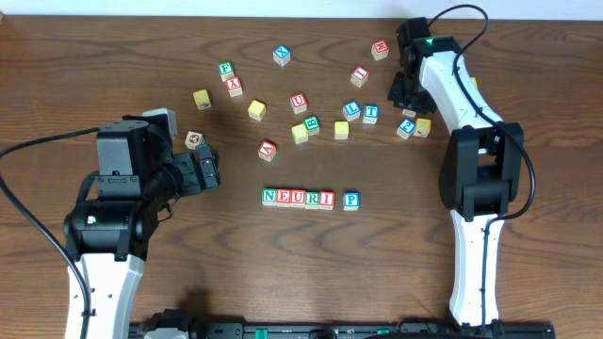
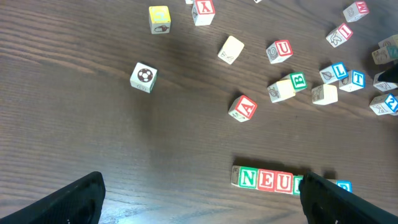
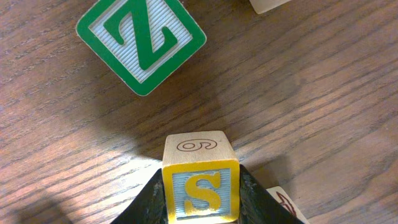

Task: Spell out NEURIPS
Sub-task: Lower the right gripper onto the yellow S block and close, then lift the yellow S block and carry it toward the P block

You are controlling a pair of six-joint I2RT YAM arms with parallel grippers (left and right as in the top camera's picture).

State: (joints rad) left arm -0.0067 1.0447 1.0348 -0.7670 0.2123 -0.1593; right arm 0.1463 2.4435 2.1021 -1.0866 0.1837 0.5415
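A row of cubes reading N, E, U, R, I (image 1: 298, 198) lies at the table's middle front, with the P cube (image 1: 350, 200) a small gap to its right. In the left wrist view the row's N, E, U faces (image 2: 267, 179) show near the right finger. The yellow-framed S cube (image 3: 200, 190) sits on the table between my right gripper's (image 3: 200, 198) fingers, which press on both its sides. From overhead the right gripper (image 1: 407, 94) is at the far right and hides that cube. My left gripper (image 1: 209, 169) hangs open and empty left of the row.
Loose cubes lie scattered behind the row: A (image 1: 268, 149), U (image 1: 298, 102), B (image 1: 311, 123), L (image 1: 351, 110), T (image 1: 370, 113), X (image 1: 282, 54), a ball-picture cube (image 1: 194, 139). A green Z cube (image 3: 141, 42) lies just beyond the S cube.
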